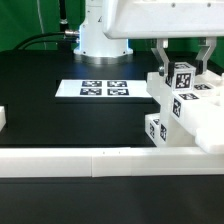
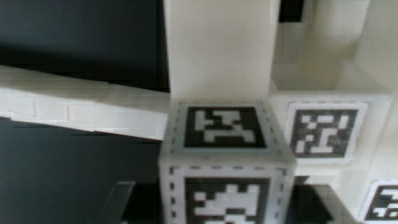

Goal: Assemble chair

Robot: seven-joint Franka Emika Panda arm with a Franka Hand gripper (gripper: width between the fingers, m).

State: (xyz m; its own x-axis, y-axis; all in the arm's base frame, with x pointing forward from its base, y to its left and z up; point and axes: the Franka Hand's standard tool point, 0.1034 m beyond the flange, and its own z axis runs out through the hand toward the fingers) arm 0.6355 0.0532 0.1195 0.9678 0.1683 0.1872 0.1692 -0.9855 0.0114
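Note:
The chair's white tagged pieces (image 1: 185, 115) are stacked at the exterior view's right, against the low border wall. A short tagged post (image 1: 183, 78) stands upright on top of them. My gripper (image 1: 183, 70) hangs over this post with one finger on each side. In the wrist view the post (image 2: 222, 150) fills the middle and shows a tag on its top and on its side. A finger (image 2: 121, 198) is against one side of the post. The other finger (image 2: 320, 196) is against the opposite side. The jaws are closed on the post.
The marker board (image 1: 104, 89) lies flat on the black table at the middle. A long low white border wall (image 1: 80, 160) runs along the front. The arm's base (image 1: 100, 40) stands at the back. A small white piece (image 1: 3, 118) shows at the left edge.

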